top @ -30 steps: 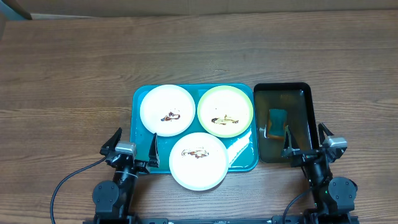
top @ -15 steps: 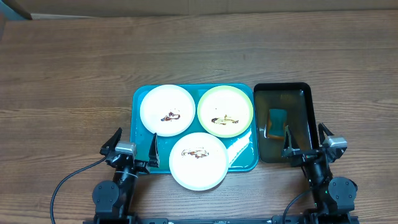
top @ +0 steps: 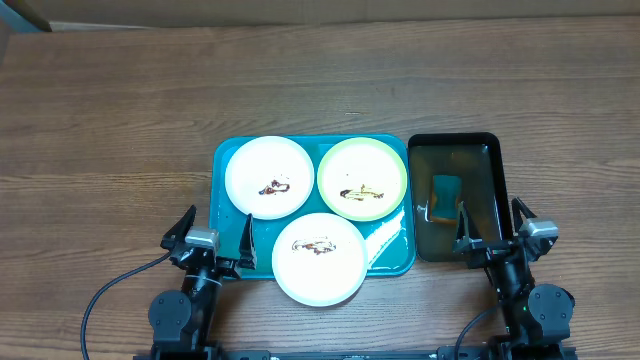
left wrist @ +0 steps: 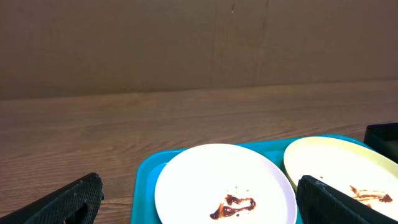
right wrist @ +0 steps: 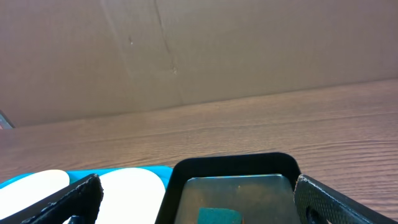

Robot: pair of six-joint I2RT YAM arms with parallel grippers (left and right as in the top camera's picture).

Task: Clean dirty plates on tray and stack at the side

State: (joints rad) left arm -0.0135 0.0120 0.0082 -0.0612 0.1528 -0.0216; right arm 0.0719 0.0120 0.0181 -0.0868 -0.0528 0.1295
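Open wide and empty alike: sponge [top: 445, 189] at 11 o'clock of the right gripper [top: 491, 223], dirty plates [top: 319, 258] between 1 and 3 o'clock of the left gripper [top: 218, 226].

Teal tray [top: 398, 258] holds three brown-smeared plates, all flat: white plate [top: 268, 177] back-left, green-rimmed plate [top: 362, 178] back-right, second white plate [top: 319, 258] front, overhanging near rim.

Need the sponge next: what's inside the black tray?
A teal sponge lies in the black tray, in what looks like shallow murky water. What's beneath the sponge is covered, and the right gripper hides part of the tray's near end.
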